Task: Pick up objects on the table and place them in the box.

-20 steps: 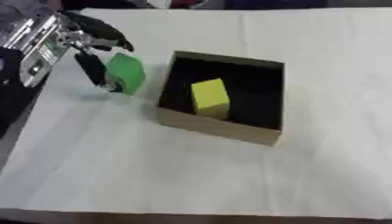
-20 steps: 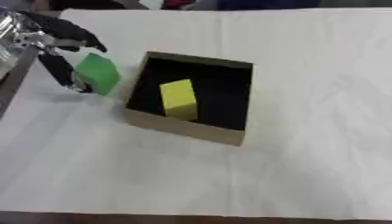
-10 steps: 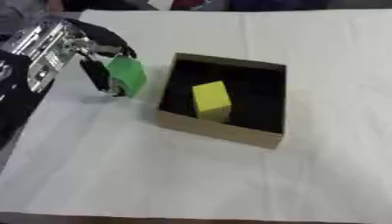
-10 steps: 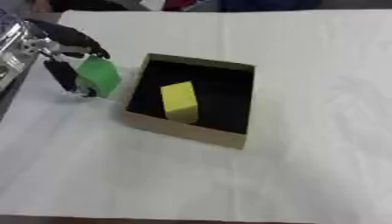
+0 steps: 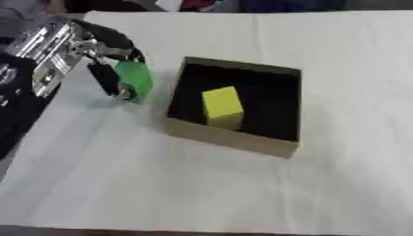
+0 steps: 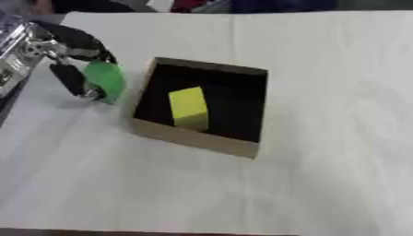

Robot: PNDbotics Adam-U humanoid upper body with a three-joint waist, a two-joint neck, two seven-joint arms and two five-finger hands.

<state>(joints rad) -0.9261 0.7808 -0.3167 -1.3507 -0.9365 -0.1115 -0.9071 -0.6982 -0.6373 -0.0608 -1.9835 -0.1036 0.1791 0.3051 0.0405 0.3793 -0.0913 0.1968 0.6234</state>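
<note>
My left hand (image 5: 101, 55) comes in from the upper left, its thumb and fingers curled round a green block (image 5: 134, 80). The block rests on the cloth just left of the box. The cardboard box (image 5: 230, 137) has a black inside and sits at the middle of the table. A yellow block (image 5: 222, 107) stands inside it near the front wall. My right hand shows in neither view.
A white cloth (image 5: 202, 189) covers the table, with wide bare stretches in front of and to the right of the box. Dark shapes lie along the far edge.
The left hand has closed on the green block. The whole picture has shifted a little as the head moved.
</note>
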